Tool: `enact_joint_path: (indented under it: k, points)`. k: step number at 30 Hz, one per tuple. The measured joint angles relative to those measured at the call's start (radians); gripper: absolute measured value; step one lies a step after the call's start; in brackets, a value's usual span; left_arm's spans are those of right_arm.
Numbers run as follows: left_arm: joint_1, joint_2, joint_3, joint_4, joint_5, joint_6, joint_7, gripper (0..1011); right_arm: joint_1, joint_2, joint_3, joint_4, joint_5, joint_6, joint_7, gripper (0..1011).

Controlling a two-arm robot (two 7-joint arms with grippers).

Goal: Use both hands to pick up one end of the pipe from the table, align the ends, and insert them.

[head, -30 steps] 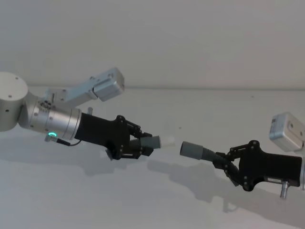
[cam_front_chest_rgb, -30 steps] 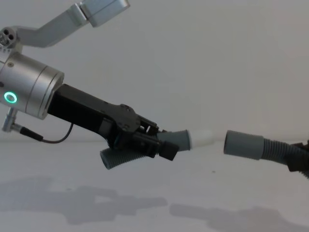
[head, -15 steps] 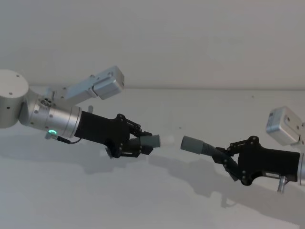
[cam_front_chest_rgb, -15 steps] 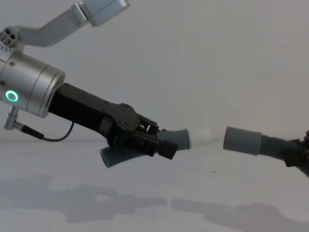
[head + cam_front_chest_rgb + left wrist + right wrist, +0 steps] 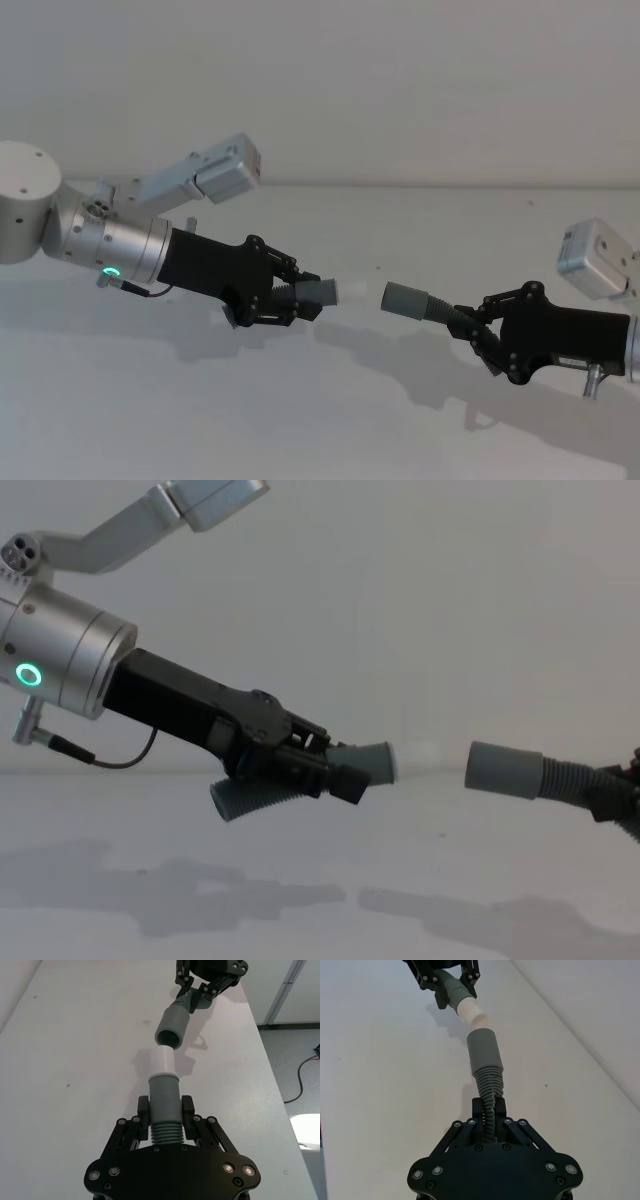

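Wider gap now between tip [image 5: 162, 1061] and cuff [image 5: 171, 1027]; left gripper [image 5: 302, 300] tight on tipped hose [image 5: 165, 1132], right gripper [image 5: 468, 326] on cuffed hose [image 5: 489, 1082].

Head/chest views dim w/ soft shadows on table [image 5: 300, 435]; wrist views brighter, evenly lit.

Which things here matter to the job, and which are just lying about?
Job: left claw, holding dark-grey ribbed hose piece with white tip; right claw, holding dark-grey ribbed hose piece with wide grey cuff; matte white table.
Lying about: black cable on the floor.
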Motion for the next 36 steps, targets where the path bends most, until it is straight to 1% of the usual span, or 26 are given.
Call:
enact_joint_path:
  k: [23,36]
  points:
    - [-0.011,-0.002,0.014,0.019,-0.029,-0.011,-0.007,371,0.029,0.005,-0.034,0.009,-0.004,0.003,-0.005,114]
    - [-0.012,0.006,0.024,0.019,-0.042,-0.006,-0.008,371,0.044,0.008,-0.046,0.012,0.003,0.006,-0.01,114]
